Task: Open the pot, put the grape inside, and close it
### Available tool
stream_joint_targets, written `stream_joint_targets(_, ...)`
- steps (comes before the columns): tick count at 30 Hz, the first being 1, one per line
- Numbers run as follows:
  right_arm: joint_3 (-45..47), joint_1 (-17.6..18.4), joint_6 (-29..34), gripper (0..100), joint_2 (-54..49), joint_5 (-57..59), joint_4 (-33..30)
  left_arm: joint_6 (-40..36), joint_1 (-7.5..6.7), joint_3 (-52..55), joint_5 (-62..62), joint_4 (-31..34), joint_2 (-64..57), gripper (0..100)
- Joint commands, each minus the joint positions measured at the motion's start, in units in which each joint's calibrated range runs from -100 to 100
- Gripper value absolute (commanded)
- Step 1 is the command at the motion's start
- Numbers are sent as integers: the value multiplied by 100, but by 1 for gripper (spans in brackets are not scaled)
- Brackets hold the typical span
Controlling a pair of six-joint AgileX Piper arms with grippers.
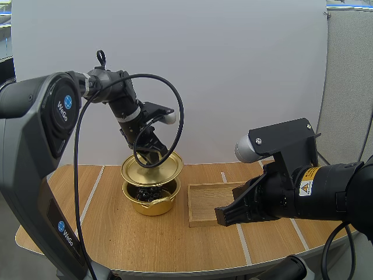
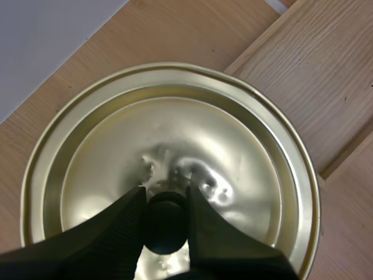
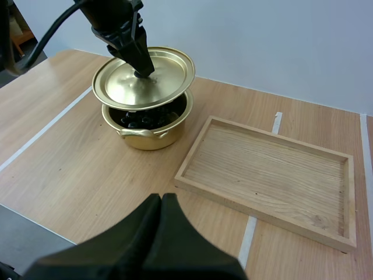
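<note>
From above, the wooden tray (image 1: 205, 201) lies just right of the pot (image 1: 154, 206). The right gripper (image 1: 226, 216) hangs in front of the tray, covering its near corner. The left gripper (image 1: 148, 147) holds the lid (image 1: 152, 169) just over the pot, with dark grapes (image 1: 145, 191) showing inside. On the left wrist camera, its 2 fingers (image 2: 116, 233) pinch the lid's black knob (image 2: 166, 224). On the right wrist camera, the right gripper is closed into 1 dark wedge, gripping nothing.

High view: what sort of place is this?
Probably a robot test bench, not a kitchen: wooden table marked with white tape lines, plain white panel behind it, gold pot and wooden tray staged on it.
</note>
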Motion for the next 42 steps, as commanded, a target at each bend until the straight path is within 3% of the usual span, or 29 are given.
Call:
stream_joint_targets(1, 7, -15, -54, 0, -53, -109, 20, 48, -13, 422, -737, 289, 0, 0)
stream_joint_targets(8, 7, -15, -63, 0, -53, -109, 20, 182, -13, 714, -1356, 126, 29, 0)
stream_joint_targets(26, 7, -15, -63, 0, -53, -109, 20, 355, -13, 714, -1241, -264, 671, 0)
stream_joint_targets(39, 7, -15, -63, 0, -53, -109, 20, 386, -13, 714, -1113, -197, 745, 0)
stream_joint_targets(42, 7, -15, -63, 0, -53, -109, 20, 435, -13, 714, -1098, -197, 733, 16)
